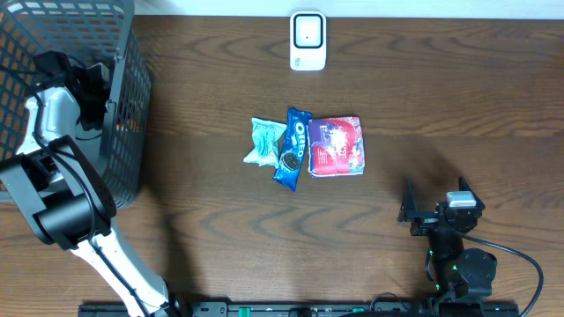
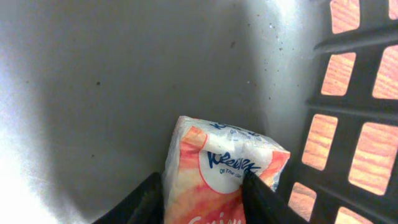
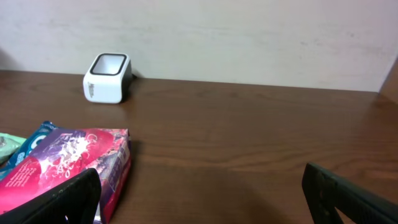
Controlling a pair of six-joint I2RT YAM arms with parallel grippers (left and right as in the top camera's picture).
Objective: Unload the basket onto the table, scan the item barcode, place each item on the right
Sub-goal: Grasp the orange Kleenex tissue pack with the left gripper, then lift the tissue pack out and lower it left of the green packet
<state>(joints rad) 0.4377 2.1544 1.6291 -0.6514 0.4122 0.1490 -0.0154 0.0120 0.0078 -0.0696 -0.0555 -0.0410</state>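
Your left gripper (image 2: pixel 202 183) in the grey mesh basket (image 1: pixel 123 132), flanking an orange-white Kleenex pack (image 2: pixel 217 168), clamping unclear, right gripper (image 3: pixel 200 173) wide apart.

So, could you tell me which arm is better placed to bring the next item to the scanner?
Left. The left fingers flank the Kleenex pack inside the basket, while the right fingers hang open, holding nothing, apart from the scanner.

Soft orange-and-white Kleenex tissue pack (image 2: pixel 217 168) lying tilted on the floor of the grey plastic basket (image 2: pixel 93 93), pinched by the left pincer (image 2: pixel 202 202); small white boxy barcode scanner (image 1: pixel 307 40) upright at the desk's (image 1: pixel 423 88) far edge.
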